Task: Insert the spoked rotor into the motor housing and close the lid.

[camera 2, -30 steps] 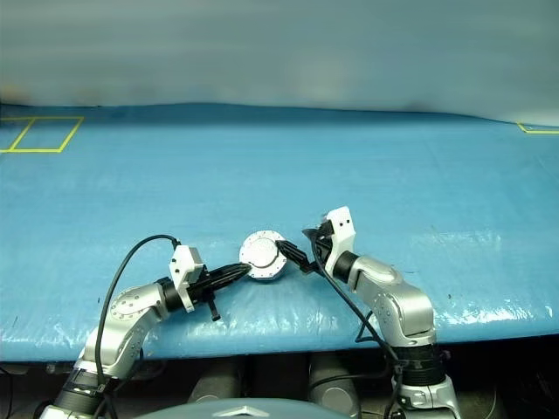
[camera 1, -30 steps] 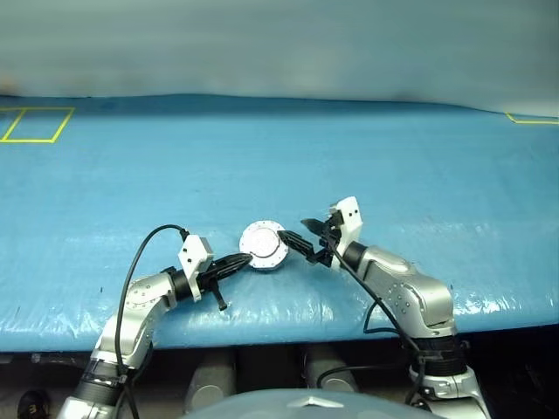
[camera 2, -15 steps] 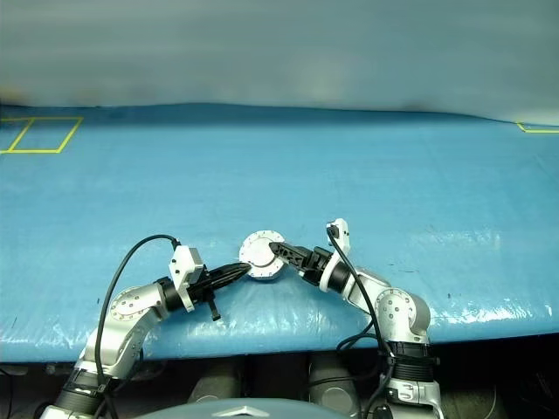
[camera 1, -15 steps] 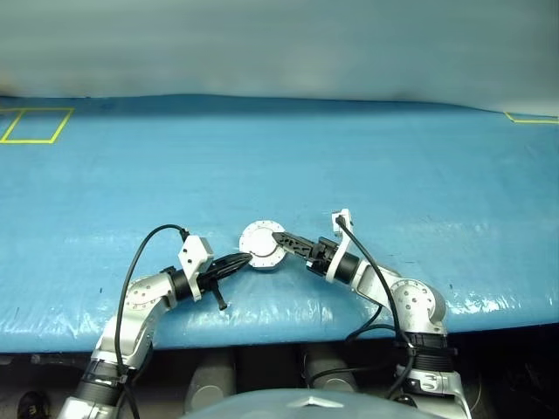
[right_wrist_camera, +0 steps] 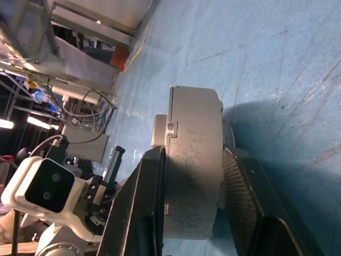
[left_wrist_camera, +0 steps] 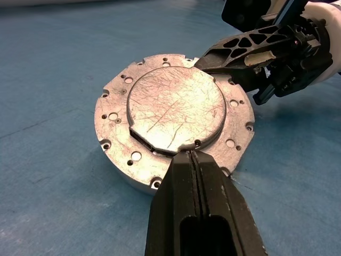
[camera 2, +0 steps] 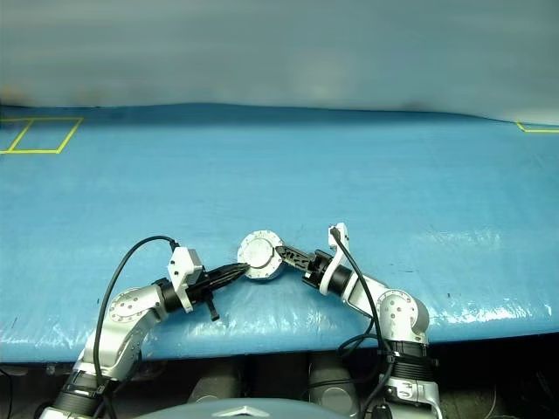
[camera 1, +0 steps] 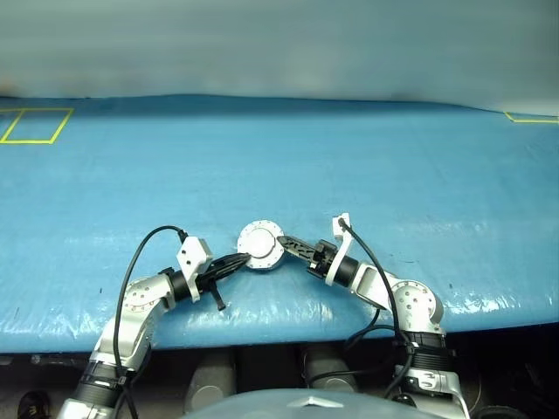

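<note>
1. Right gripper (right_wrist_camera: pixel 194 213) straddled the motor housing (right_wrist_camera: pixel 194 176) edge-on, one finger above and one below; whether it had clamped yet I could not tell.
2. Left gripper (left_wrist_camera: pixel 193 160), fingers pressed together, tip touching the raised lid (left_wrist_camera: pixel 176 109) near its rim.
3. Housing sat on the blue table (camera 1: pixel 367 157) between both arms, plain grey face up.
4. Judged: closing stage; next calls for seating the lid flush.
5. Left wrist view gave the lid's top; right wrist view its side profile.
</note>
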`<state>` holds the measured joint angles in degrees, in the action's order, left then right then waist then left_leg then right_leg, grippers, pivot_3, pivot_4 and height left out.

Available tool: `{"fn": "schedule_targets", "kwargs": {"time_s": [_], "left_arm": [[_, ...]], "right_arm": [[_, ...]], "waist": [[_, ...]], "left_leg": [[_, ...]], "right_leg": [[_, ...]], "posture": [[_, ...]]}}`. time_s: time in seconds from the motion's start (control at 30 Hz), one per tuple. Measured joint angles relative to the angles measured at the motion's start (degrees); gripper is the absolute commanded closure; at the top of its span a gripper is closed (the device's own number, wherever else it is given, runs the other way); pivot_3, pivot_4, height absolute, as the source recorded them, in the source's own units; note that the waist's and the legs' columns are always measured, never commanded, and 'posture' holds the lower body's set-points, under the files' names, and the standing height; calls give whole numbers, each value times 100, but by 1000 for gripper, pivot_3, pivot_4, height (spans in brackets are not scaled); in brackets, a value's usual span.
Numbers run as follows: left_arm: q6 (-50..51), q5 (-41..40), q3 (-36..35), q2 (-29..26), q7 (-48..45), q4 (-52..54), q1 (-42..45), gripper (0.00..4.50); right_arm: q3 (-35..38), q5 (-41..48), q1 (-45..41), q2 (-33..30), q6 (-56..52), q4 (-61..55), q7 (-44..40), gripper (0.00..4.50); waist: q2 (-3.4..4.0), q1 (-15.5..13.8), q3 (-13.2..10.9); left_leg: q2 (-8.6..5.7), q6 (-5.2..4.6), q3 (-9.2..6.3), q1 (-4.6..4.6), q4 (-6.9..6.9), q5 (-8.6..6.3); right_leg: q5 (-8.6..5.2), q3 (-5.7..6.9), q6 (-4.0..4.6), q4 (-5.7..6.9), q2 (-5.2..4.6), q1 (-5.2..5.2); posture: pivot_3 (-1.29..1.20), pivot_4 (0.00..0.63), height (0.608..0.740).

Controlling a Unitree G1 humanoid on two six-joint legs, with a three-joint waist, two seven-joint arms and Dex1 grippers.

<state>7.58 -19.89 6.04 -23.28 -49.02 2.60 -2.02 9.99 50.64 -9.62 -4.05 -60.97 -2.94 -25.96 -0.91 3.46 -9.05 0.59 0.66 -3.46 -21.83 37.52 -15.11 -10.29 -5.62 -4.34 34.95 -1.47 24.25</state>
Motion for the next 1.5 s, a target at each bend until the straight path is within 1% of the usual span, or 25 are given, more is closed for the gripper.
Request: {"fn": "schedule_targets", "kwargs": {"time_s": [0.07,0.17,0.23,0.27,0.37,0.47,0.57,0.7,0.73,0.9,1.1,1.4,1.5], "left_arm": [[452,-369,-167,299,231,8,4,4500],[1058,-892,-410,538,493,70,15,4500],[1275,-1239,-670,682,660,116,25,4500],[1311,-1402,-837,756,721,191,47,4320],[1319,-1842,-1242,1039,853,296,73,3573],[1387,-2197,-1494,1322,1029,296,10,2557],[1506,-2491,-1631,1464,1088,296,-50,1527],[1876,-3256,-1817,1775,1194,357,-133,165],[1956,-3373,-1837,1830,1230,374,-133,14],[2637,-4491,-1961,2044,1407,428,-127,14],[3189,-5242,-1937,2059,1434,458,-49,14],[3306,-5322,-1792,2189,1431,458,113,14],[3186,-5045,-1654,2198,1399,458,157,14]], "right_arm": [[4,-5,-17,10,71,-1,66,3330],[73,48,-36,78,87,2,174,3330],[219,170,-39,205,60,43,294,3330],[294,257,-40,263,39,76,364,3330],[554,470,-78,443,35,152,623,3330],[789,767,-141,572,43,159,833,3330],[966,1053,-285,689,61,151,998,3330],[1210,1681,-496,883,151,122,1255,3330],[1219,1785,-531,897,175,90,1286,3330],[1107,2214,-603,837,160,-135,1350,3330],[754,2408,-509,770,69,-276,1390,3330],[151,2406,-320,641,42,-442,1353,3330],[5,2405,-268,594,41,-443,1332,3330]], "waist": [[-1,3,0],[2,31,-2],[0,43,-5],[1,45,-6],[5,40,-8],[4,42,-10],[8,48,-12],[9,56,-17],[9,58,-17],[10,65,-17],[10,79,-17],[9,68,-17],[9,64,-17]], "left_leg": [[1,0,-1,0,4,0],[2,0,-2,0,4,0],[5,0,-4,-8,3,0],[4,0,-4,-17,3,0],[2,0,-3,-27,2,0],[0,0,-6,-42,3,0],[1,-1,-7,-44,3,0],[0,-1,-8,-49,7,0],[0,-1,-10,-49,8,0],[0,-1,-14,-53,8,0],[0,-1,-15,-54,10,0],[-3,-1,-19,-61,15,0],[-4,-1,-19,-61,18,0]], "right_leg": [[1,0,-2,0,1,-1],[1,1,-2,6,4,3],[1,1,-1,6,7,11],[1,1,-1,6,7,19],[2,1,-2,1,6,24],[3,1,-3,-3,5,35],[3,2,-3,-2,7,38],[3,2,-4,-2,6,38],[3,2,-4,-2,7,38],[3,4,-3,-3,8,39],[3,4,-3,-2,9,40],[3,4,-4,-4,9,41],[3,4,-4,-3,10,40]], "posture": [[0,150,740],[0,150,740],[0,150,740],[0,150,740],[0,150,740],[0,150,740],[0,150,740],[0,150,740],[0,150,740],[0,150,740],[0,150,740],[0,150,740],[0,150,740]]}}
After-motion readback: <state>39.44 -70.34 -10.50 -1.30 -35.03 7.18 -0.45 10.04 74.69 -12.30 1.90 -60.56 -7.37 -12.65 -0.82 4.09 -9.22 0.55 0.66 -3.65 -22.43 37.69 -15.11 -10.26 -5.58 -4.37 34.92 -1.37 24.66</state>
